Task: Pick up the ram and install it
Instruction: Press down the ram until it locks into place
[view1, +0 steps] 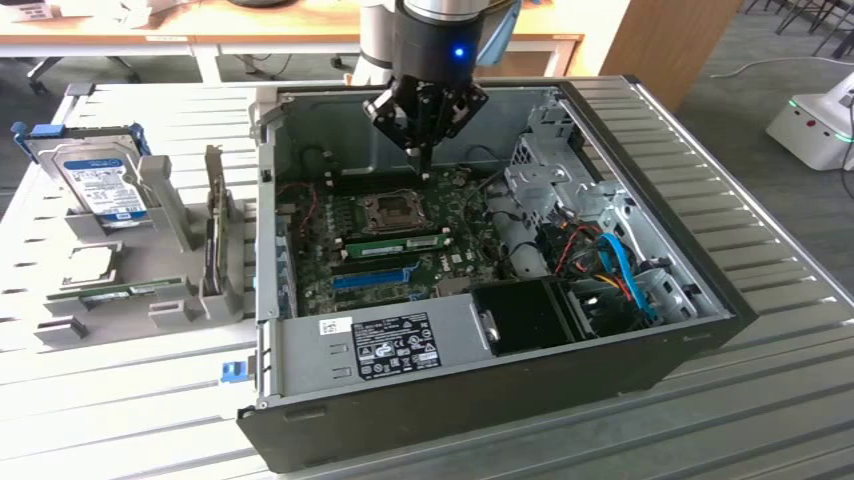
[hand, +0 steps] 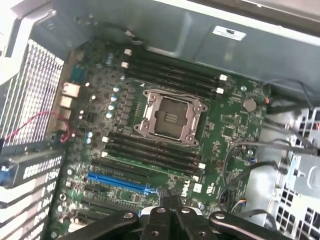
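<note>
My black claw (view1: 422, 150), fingers pressed together and holding nothing, hangs over the open black metal computer case (view1: 694, 300). Below lies the green motherboard (hand: 225, 135). The ram (view1: 396, 243), a thin green circuit-board stick, sits seated beside the square silver processor socket (hand: 170, 117).
</note>
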